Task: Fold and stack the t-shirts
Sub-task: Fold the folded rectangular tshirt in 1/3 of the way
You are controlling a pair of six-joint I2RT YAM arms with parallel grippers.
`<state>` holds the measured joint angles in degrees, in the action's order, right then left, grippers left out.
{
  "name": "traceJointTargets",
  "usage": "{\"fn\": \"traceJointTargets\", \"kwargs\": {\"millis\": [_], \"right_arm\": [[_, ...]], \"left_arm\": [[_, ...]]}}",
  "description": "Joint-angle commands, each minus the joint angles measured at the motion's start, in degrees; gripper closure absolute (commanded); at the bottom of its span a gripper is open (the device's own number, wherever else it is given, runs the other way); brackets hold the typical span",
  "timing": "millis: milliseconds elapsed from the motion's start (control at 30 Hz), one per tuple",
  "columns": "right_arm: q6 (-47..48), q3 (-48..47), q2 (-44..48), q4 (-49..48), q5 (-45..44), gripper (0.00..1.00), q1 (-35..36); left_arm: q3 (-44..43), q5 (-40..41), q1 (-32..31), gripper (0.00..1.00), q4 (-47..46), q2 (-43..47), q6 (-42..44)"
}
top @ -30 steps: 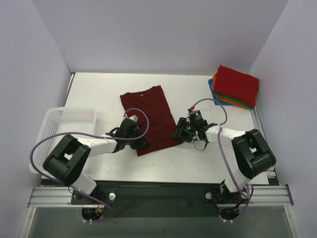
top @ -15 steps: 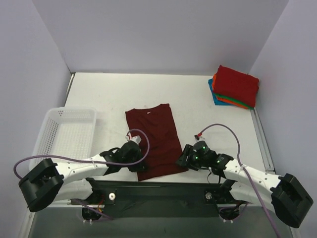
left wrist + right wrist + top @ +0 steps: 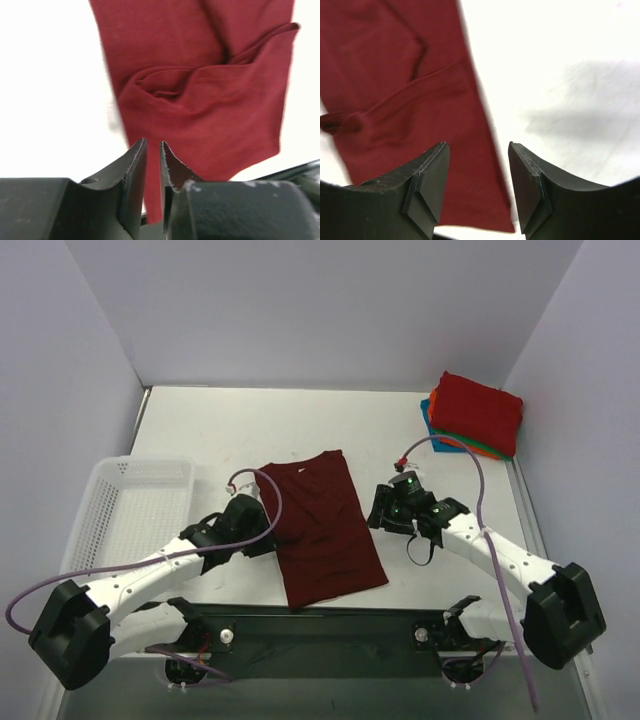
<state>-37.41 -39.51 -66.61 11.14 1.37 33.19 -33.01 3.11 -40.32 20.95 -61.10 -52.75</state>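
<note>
The dark maroon t-shirt lies flat, folded lengthwise into a long strip, its hem at the table's front edge. It also shows in the left wrist view and the right wrist view. My left gripper hovers at the shirt's left edge, its jaws only a narrow gap apart with nothing between them. My right gripper is open and empty at the shirt's right edge. A stack of folded t-shirts, bright red on top with orange, green and blue beneath, sits at the far right.
A white mesh basket stands at the left edge of the table. Grey walls close in the back and sides. The dark rail of the arms' mount runs along the front edge.
Both grippers pulled the maroon shirt toward the front edge, then moved back up along its sides. The shirt now lies straighter and nearer, and the grippers no longer hold it.
</note>
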Motion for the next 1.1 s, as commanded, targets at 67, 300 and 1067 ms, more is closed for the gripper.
{"fn": "traceJointTargets", "kwargs": {"millis": [67,300,1067], "right_arm": [[10.68,-5.22,-8.61,-2.86,6.25,0.52,-4.62],[12.71,-9.53,-17.93,-6.3,10.5,0.59,-4.8],[13.5,-16.04,-29.01,-6.65,11.38,0.64,-5.15]], "left_arm": [[-4.25,1.98,0.85,0.67,1.55,-3.84,6.6],[-5.48,2.42,1.73,0.55,1.47,-7.71,10.12],[-7.68,-3.11,5.77,0.6,-8.38,-17.21,15.22]]}}
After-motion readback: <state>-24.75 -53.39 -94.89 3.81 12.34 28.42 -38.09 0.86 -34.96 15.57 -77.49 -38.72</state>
